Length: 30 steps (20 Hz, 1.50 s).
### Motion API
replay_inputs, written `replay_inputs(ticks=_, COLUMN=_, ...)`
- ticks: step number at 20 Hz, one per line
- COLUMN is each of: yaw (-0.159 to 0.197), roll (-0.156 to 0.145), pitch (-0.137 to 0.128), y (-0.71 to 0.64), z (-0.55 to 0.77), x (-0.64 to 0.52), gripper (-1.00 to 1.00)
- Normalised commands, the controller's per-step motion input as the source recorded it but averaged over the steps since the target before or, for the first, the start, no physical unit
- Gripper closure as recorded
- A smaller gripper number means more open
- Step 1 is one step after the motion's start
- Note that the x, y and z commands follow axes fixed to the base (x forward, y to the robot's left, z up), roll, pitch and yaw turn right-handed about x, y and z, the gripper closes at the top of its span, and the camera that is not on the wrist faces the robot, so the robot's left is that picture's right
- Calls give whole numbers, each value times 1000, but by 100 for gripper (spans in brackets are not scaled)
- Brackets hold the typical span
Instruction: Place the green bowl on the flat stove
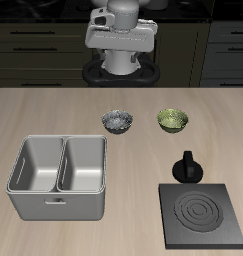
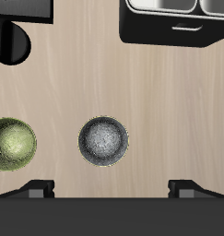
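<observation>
The green bowl [image 1: 172, 120] is small, round and olive-green, and stands upright on the table toward the back. It also shows in the wrist view [image 2: 12, 144]. The flat stove [image 1: 201, 215], a dark grey square plate with dark rings, lies near the table's front edge; only its edge shows in the wrist view [image 2: 21, 9]. My gripper [image 2: 112, 190] is open and empty, high above the table's back edge. It is apart from the bowl and closer to being over the grey bowl. Its hand and fingers show.
A grey-white speckled bowl [image 1: 118, 121] stands beside the green bowl. A black knobbed object [image 1: 186, 167] stands between the green bowl and the stove. A grey two-compartment bin [image 1: 60, 175] stands toward the front. The robot arm [image 1: 118, 35] is at the back.
</observation>
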Motion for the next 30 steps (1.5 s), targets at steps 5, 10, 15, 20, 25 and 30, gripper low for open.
replay_inputs(ticks=5, yaw=5, roll=-7, pitch=28, y=455, z=-166, x=145, gripper=-100)
replay_inputs(ticks=10, yaw=-9, roll=74, pitch=31, y=684, z=-127, x=201, gripper=-100)
replay_inputs(ticks=15, yaw=4, roll=32, pitch=38, y=566, z=-220, x=186, gripper=-100)
replay_inputs(ticks=20, yaw=3, roll=68, pitch=41, y=632, z=-223, x=101, gripper=-100)
replay_inputs(ticks=25, yaw=32, roll=22, pitch=34, y=348, z=-151, x=24, gripper=-100)
replay_inputs(ticks=30, yaw=-6, roll=-34, pitch=2, y=-44, z=-197, x=-58, gripper=-100)
